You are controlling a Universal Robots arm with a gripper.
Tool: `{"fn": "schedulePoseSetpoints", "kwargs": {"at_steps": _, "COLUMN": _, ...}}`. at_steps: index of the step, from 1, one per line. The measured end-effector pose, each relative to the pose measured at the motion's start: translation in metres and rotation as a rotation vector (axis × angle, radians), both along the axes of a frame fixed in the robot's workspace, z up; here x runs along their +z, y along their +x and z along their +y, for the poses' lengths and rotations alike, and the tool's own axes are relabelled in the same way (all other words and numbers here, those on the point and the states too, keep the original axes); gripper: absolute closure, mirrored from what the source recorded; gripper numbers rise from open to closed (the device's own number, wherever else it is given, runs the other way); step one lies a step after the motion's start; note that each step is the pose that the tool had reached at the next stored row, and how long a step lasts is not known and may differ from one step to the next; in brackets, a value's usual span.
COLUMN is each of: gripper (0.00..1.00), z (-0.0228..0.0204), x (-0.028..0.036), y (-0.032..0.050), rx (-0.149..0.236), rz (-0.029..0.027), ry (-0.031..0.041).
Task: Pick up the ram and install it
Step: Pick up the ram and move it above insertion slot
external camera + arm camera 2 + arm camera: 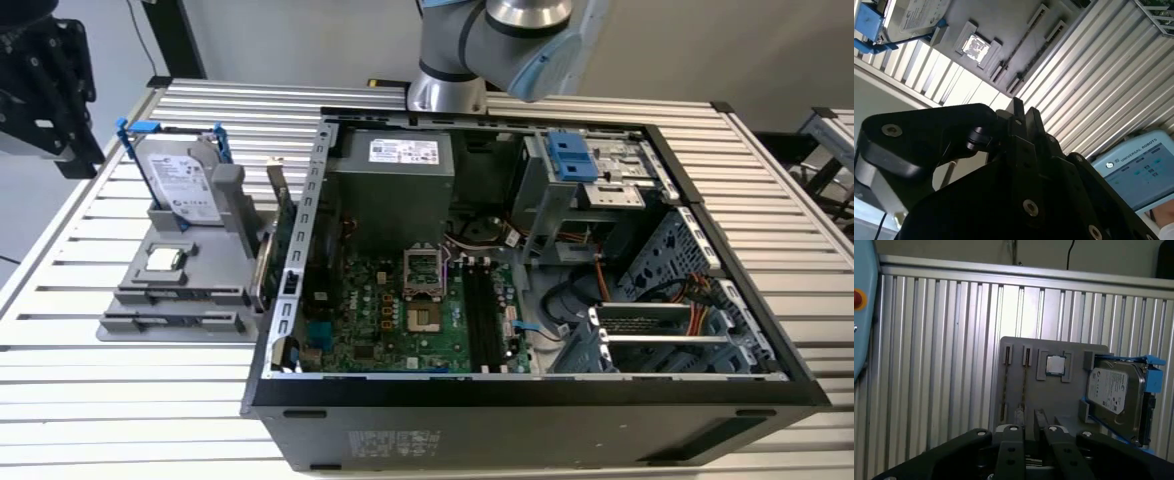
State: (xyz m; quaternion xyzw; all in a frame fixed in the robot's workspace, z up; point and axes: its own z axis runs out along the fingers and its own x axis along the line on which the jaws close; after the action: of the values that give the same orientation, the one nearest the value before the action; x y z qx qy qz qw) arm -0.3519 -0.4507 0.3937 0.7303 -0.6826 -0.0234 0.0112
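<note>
Underneath everything, a slatted metal bench. On it, toward the exterior view's right, an open case lying on its side, with a green board and long black slots inside. Behind the case, the grey-and-blue arm. In the second wrist view, a pale blue pendant at the bench's edge. Just beside the case, on the exterior view's left, a grey holder. On its far end, a drive in a blue bracket, propped upright. Above the bench and well apart from the holder, the black gripper; looks open, pinching nothing. Along the holder's side nearest the case, an expansion card with a metal bracket, standing on edge close to the case wall, touched by nothing but the holder. In the first wrist view, two thin grooves side by side in the holder; impossible to tell from there which one carries the ram. Next to the grooves, a small square silver chip in a recess, between them and the drive.
</note>
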Motion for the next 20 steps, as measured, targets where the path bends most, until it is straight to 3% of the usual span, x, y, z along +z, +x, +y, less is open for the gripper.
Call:
{"fn": "schedulePoseSetpoints", "kwargs": {"at_steps": 7, "gripper": 0.00, "z": 0.0000, "x": -0.0001, "y": 0.0000, "rx": 0.000, "rz": 0.0001, "ry": -0.0001}}
{"fn": "schedulePoseSetpoints", "kwargs": {"at_steps": 12, "gripper": 0.00, "z": 0.0000, "x": -0.0062, "y": 0.0000, "rx": -0.014, "rz": -0.0030, "ry": 0.0000}}
{"fn": "schedulePoseSetpoints", "kwargs": {"at_steps": 18, "gripper": 0.00, "z": 0.0005, "x": -0.0122, "y": 0.0000, "rx": -0.020, "rz": -0.0181, "ry": -0.0003}}
{"fn": "schedulePoseSetpoints", "kwargs": {"at_steps": 20, "gripper": 0.00, "z": 0.0005, "x": -0.0125, "y": 0.0000, "rx": -0.020, "rz": -0.0183, "ry": -0.0004}}
